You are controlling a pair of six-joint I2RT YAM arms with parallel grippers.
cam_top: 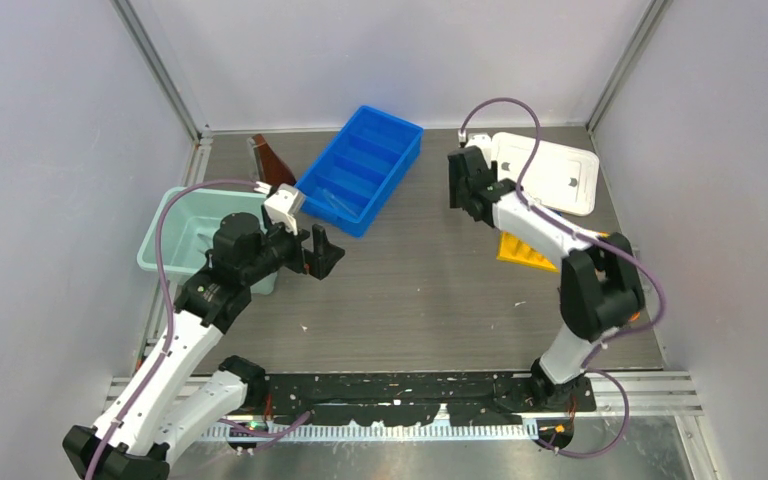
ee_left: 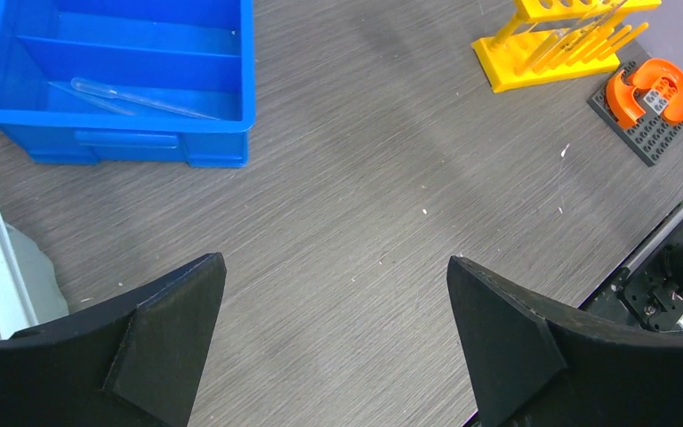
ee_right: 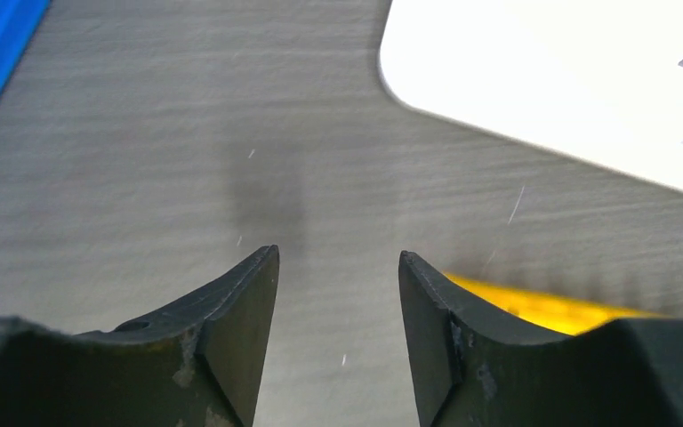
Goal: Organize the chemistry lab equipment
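Chemistry lab equipment sits clear of both claws: the left claw gapes wide and empty above the counter, a thin clear glass tube lying beyond in the blue divided tray. The right claw, narrowly parted and empty, hovers near the white lid, with the yellow holed rack partly under its arm.

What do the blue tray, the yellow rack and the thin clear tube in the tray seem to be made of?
The blue tray looks like moulded plastic: even colour, soft sheen, rounded rim. The yellow rack also looks like plastic, opaque and slightly glossy. The clear tube is see-through with bright glints along its edges; it could be glass or clear plastic, and I cannot tell which.
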